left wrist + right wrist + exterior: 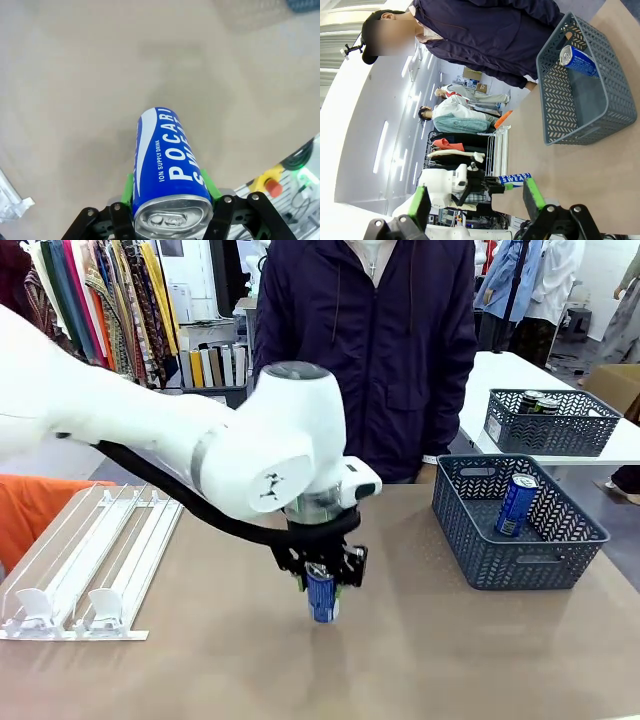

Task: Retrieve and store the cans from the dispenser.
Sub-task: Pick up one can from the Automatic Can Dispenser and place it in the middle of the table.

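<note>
My left gripper (322, 583) is shut on a blue can (322, 597) and holds it upright over the middle of the table. From the left wrist, the same can (167, 160) sits between the green pads (128, 187), silver top toward the camera. The white wire dispenser (95, 565) lies at the table's left. A second blue can (516, 503) leans inside the dark grey basket (470, 540) at the right. My right gripper (476, 202) stands open with nothing between its fingers; its view shows the basket (550, 95), the can in it (577, 60) and the far-off held can (516, 178).
A person in a dark jacket (380, 340) stands at the far side of the table. A second grey basket (545, 435) with black cans rests on a white table behind, at the right. An orange cloth (35, 505) is left of the dispenser.
</note>
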